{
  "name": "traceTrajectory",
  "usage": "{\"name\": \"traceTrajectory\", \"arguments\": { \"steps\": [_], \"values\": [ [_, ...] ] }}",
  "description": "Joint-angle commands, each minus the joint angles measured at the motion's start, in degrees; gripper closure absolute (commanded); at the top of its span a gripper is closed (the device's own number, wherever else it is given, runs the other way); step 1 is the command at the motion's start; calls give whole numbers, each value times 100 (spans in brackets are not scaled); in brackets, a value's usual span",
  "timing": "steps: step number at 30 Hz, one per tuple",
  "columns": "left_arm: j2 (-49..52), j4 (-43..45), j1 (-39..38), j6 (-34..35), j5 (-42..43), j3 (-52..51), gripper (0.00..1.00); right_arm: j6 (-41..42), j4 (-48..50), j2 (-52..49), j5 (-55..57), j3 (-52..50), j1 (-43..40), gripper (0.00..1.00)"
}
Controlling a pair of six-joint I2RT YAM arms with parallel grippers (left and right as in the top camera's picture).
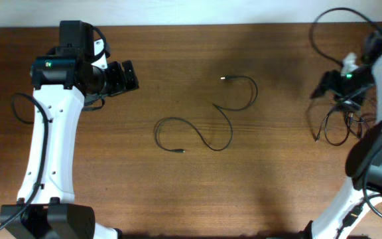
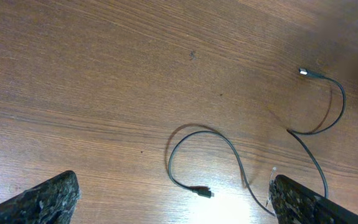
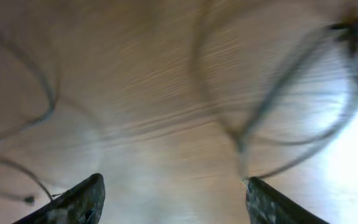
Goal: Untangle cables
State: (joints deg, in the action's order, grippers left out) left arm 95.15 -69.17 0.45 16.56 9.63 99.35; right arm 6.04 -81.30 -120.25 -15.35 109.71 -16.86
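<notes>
One thin black cable (image 1: 231, 136) lies spread in loose curves at the table's middle, its silver tip (image 1: 223, 78) at the far end and a dark plug (image 1: 180, 151) at the near end. In the left wrist view this cable (image 2: 344, 102) and its plug (image 2: 201, 191) lie ahead of my open left gripper (image 2: 179, 208), which holds nothing. That gripper (image 1: 126, 75) hovers at the left, well away from the cable. More cables (image 1: 337, 129) lie in tangled loops at the right edge, under my right gripper (image 1: 325, 86). The right wrist view is blurred: loops (image 3: 272, 106) cross the wood, and my right gripper (image 3: 174, 202) is open and empty.
The wooden table (image 1: 277, 179) shows its far edge along the top of the overhead view. The right arm's own thicker black cables (image 1: 330, 20) arc over the far right corner. The left arm's base (image 1: 45, 219) sits at the front left.
</notes>
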Motion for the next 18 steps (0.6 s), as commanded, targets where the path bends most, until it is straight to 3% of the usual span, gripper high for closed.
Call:
{"name": "traceTrajectory", "arguments": {
  "steps": [1,8,14,18],
  "values": [
    [13,11,11,13,-24,44,1,-186,247,-13,-247,-337,634,23],
    [13,11,11,15,-26,44,1,-479,542,-13,-271,-708,1912,20],
    [13,11,9,15,-26,44,1,-481,1032,-13,-1266,-761,3062,20],
    [13,11,9,15,-24,44,1,-479,1132,-13,-1255,-761,3637,20]
  ]
}}
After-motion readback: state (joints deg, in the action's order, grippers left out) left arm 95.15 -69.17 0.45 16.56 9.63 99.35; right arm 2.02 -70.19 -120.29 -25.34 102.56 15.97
